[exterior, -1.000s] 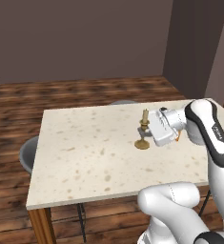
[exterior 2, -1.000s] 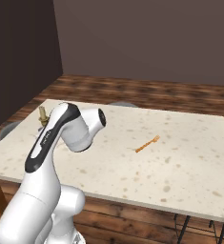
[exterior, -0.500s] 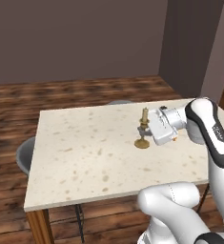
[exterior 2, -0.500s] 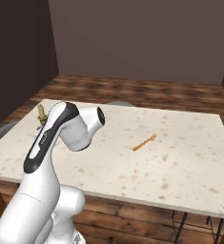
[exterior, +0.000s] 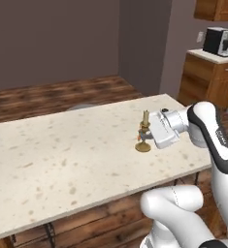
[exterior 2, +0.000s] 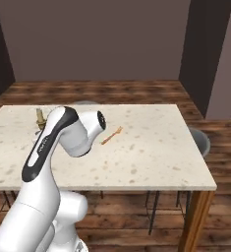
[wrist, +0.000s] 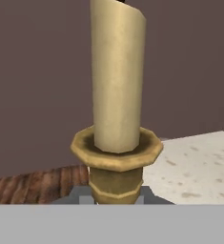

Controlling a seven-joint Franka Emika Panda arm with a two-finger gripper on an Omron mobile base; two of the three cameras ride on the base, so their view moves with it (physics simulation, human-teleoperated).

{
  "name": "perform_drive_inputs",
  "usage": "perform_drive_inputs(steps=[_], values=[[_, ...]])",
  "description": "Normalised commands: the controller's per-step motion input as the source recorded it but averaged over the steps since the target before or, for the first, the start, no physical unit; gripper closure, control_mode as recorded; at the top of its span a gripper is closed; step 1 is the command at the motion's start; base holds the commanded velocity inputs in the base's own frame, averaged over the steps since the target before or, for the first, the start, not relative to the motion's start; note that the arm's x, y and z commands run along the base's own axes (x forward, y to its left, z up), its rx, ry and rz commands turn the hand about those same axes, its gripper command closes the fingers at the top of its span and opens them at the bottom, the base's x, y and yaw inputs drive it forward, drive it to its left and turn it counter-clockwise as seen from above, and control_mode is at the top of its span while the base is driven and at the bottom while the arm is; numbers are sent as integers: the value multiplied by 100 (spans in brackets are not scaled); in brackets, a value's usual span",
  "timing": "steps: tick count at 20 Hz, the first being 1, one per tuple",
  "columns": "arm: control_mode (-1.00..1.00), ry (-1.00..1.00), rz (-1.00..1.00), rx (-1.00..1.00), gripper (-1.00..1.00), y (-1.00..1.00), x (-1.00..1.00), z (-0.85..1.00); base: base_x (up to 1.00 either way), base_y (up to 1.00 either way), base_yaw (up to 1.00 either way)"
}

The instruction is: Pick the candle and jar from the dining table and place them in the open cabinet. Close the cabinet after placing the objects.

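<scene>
Worktop [exterior: 62, 160]: rectangular, cream stone-like top with brown speckles, wooden legs, standing on a wood-plank floor [exterior 2: 136, 91]. Candle [exterior: 144, 133] on brass holder, upright, toward 3 o'clock in the left base view. Small orange stick [exterior 2: 111, 136] near centre.

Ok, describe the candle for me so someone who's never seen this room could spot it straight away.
Look at the big cream speckled dining table on the dark wood floor. The candle is held above the table by the robot's white arm, with the gripper shut on its stem. It is a short cream stub in a slim brass holder with a round base, upright, unlike the thin orange stick lying flat farther along the table.
</scene>
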Motion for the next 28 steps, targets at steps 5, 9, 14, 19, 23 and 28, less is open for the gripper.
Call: perform_drive_inputs(steps=[5,9,14,19,23,28], values=[[100,0,0,0,100,0,0,0,-2,-61,-47],[100,0,0,0,100,0,0,0,0,-65,-51],[100,0,0,0,100,0,0,0,0,-60,-55],[100,0,0,0,100,0,0,0,1,-82,-53],[100,0,0,0,100,0,0,0,4,-86,-52],[100,0,0,0,100,0,0,0,10,-84,-52]])
